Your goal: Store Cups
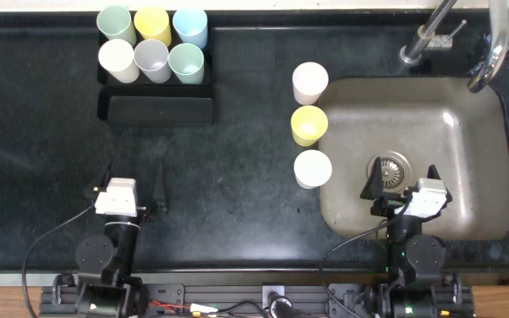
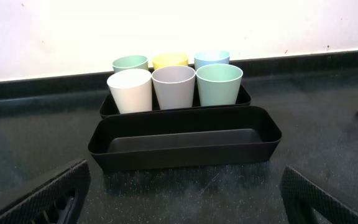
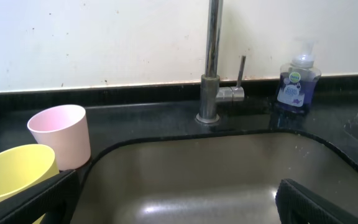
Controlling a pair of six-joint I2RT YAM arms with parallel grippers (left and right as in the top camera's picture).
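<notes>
Just right of centre, the white cup stands nearest the right gripper, its claw spread: best pinch one wall squarely, then lift straight.

Black arms; white wrist blocks; fingers matte black, finely textured; thin black cables.

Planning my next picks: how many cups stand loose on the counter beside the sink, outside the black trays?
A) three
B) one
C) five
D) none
A: a pink cup, a yellow cup and a white cup stand in a line on the counter along the left rim of the sink.
</notes>
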